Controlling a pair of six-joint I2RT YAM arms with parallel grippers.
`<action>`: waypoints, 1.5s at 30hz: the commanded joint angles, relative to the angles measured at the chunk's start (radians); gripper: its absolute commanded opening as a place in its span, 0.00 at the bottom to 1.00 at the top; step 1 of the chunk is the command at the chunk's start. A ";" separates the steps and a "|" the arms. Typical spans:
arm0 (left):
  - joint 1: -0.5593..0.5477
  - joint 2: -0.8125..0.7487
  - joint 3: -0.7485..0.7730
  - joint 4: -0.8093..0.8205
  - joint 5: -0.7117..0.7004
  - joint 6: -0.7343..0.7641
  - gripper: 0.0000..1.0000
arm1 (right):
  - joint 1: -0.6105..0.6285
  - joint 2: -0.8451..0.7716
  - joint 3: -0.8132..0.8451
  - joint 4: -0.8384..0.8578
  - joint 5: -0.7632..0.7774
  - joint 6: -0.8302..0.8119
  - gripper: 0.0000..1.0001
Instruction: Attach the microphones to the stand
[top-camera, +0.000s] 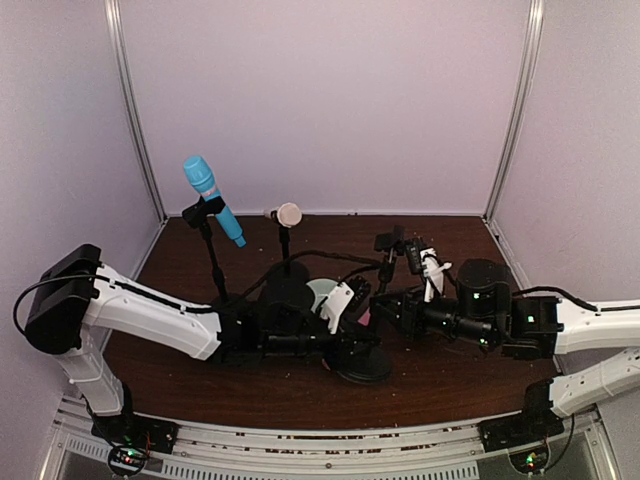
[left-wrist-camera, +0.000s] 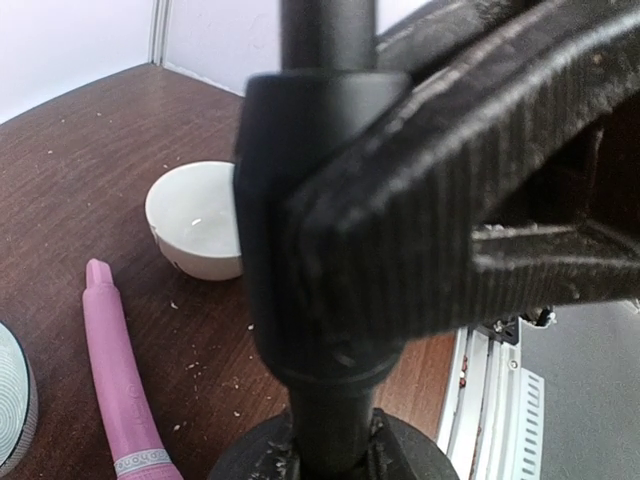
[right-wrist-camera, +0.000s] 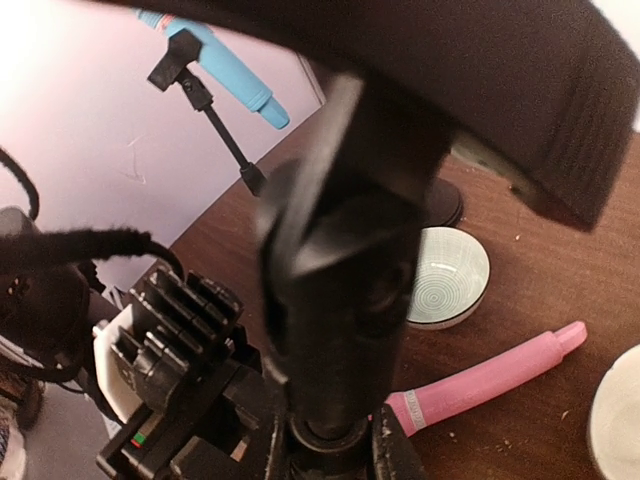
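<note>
Microphones: blue mic (top-camera: 213, 200), cream mic (top-camera: 288, 213) already mounted; pink mic (left-wrist-camera: 120, 390) not yet, lying on tabletop (left-wrist-camera: 70, 180). Your left tool (left-wrist-camera: 320, 250) and right tool (right-wrist-camera: 340, 300) both clamp third stand (top-camera: 362, 368).

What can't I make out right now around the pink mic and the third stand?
Pink mic: head cut off by the bottom edge in the left wrist view, hidden behind the stand in the right wrist view; barely a sliver between the arms in top view.
Right gripper: whether it holds the stand; blurred black parts fill its view.
Clip: small, dark among cables in top view.
</note>
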 joint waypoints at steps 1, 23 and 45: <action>-0.003 -0.059 -0.024 0.199 0.066 0.036 0.00 | -0.003 -0.007 -0.028 0.105 -0.088 -0.053 0.00; 0.093 -0.065 -0.173 0.518 0.492 -0.002 0.00 | -0.016 -0.292 -0.137 -0.006 -0.188 -0.426 0.50; -0.023 -0.155 -0.105 0.122 -0.294 0.036 0.00 | 0.039 0.037 0.061 0.069 0.068 -0.116 0.60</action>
